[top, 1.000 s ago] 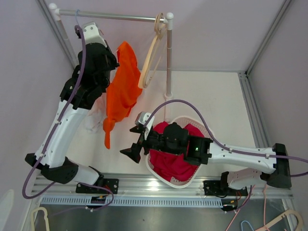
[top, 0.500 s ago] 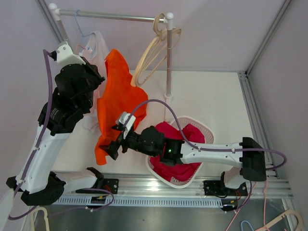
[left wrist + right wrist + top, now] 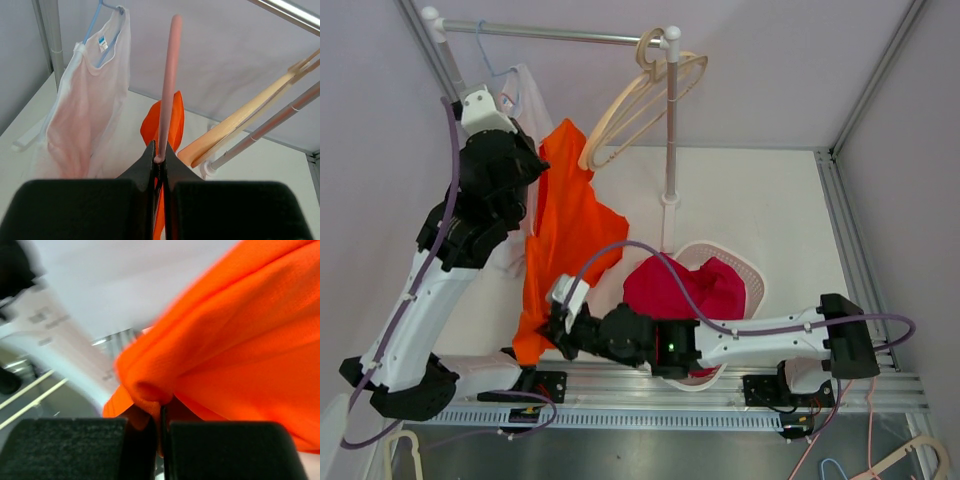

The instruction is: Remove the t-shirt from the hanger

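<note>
The step in hand, by my reading, is the stripping pull itself: both arms have their hold and the garment is stretched between them. The left gripper (image 3: 159, 159) is pinched tight on the thin pink hanger (image 3: 169, 75), which rises straight up out of its closed jaws, held up over the far-left part of the tabletop (image 3: 760, 200) just in front of the rail (image 3: 560, 34). The orange t-shirt (image 3: 565, 220) hangs from there in a long drape down the left side towards the near edge. There the right gripper (image 3: 161, 412) is clamped on a bunched fold of its lower hem, with nothing but orange cloth between the jaws. The shirt's top looks draped on the hanger, though how much of the collar is round it I cannot tell. Next, the right arm likely has to draw the hem down and away towards the near edge or the basket (image 3: 752, 275). The left arm should hold or tilt the hanger so the shoulder slides off its end rather than snagging, keeping clear of the white garment (image 3: 85, 110) and the wooden hangers (image 3: 630, 110).
</note>
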Robot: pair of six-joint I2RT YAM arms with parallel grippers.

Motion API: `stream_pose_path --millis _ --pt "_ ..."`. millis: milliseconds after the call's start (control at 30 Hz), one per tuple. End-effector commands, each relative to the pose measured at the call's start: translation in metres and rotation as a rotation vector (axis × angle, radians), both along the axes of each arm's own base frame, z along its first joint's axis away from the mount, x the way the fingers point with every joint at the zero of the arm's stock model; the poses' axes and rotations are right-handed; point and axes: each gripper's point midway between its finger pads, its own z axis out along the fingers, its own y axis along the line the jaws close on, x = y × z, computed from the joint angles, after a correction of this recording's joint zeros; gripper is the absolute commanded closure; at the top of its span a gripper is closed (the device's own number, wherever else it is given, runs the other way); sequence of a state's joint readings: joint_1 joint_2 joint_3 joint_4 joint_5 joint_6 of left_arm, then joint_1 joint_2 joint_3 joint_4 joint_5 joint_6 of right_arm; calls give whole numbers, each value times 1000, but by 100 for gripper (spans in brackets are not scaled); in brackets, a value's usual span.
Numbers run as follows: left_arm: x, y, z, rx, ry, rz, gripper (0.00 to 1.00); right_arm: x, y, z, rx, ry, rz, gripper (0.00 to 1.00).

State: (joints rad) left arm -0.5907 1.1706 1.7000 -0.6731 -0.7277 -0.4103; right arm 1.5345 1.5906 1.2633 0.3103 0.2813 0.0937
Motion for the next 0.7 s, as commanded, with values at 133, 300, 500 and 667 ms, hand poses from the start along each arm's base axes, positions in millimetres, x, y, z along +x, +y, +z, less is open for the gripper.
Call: stream_pose_path --millis 133,300,500,667 --pt "42 -14 41 31 -99 30 99 -106 -11 -21 -31 120 121 100" --pt "2 -36 52 -47 19 -186 100 -27 -24 -76 -132 183 -147 100" --pt "-130 -28 -19 -104 57 -551 99 75 -71 -28 -16 227 -301 100" --pt "-209 32 -97 -130 157 -515 99 113 -88 -5 -33 184 -394 100"
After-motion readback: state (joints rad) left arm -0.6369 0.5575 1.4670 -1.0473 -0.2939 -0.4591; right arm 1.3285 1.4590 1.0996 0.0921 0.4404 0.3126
